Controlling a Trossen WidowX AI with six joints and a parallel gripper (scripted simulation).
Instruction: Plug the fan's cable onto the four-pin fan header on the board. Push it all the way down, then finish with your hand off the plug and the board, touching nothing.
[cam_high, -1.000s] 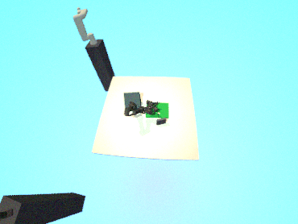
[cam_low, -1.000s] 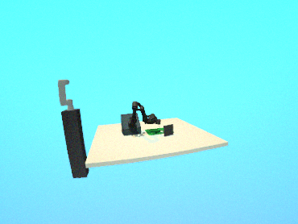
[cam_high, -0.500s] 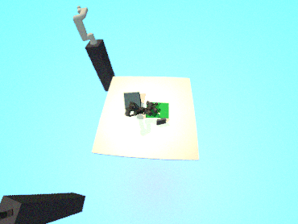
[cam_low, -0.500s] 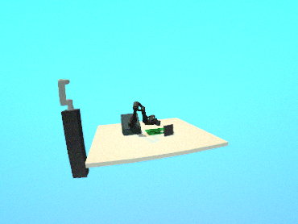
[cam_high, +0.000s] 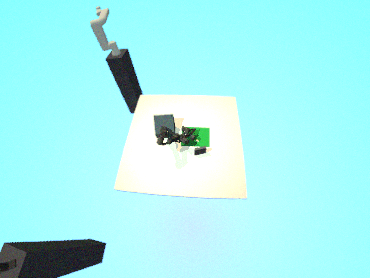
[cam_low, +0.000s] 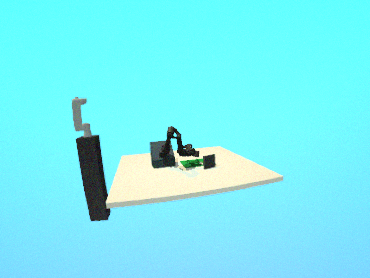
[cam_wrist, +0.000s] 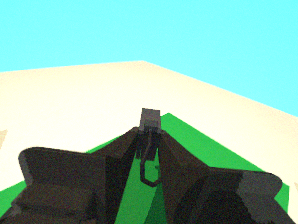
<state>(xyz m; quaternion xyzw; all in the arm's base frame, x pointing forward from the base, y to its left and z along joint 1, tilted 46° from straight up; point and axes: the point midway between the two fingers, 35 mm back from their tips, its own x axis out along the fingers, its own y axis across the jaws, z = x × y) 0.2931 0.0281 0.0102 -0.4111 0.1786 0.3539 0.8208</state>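
The green board (cam_high: 204, 138) (cam_low: 185, 164) (cam_wrist: 200, 146) lies on the pale table. My gripper (cam_low: 196, 153) (cam_wrist: 148, 132) is shut on the fan plug, low over the board. The plug (cam_wrist: 150, 118) is a small dark grey block sticking out past the fingertips in the wrist view. Its thin black cable (cam_wrist: 142, 171) hangs back between the fingers in a bent loop over the green. The four-pin header cannot be made out; the plug and fingers may cover it. I cannot tell whether the plug touches the board.
A dark slate box (cam_high: 164, 123) (cam_low: 157, 149) stands beside the arm's base. A small upright black block (cam_high: 200, 151) (cam_low: 209, 161) stands close by the board's edge. A tall black pillar (cam_high: 125, 80) (cam_low: 92, 175) with a grey bent piece on top is at the table's far left.
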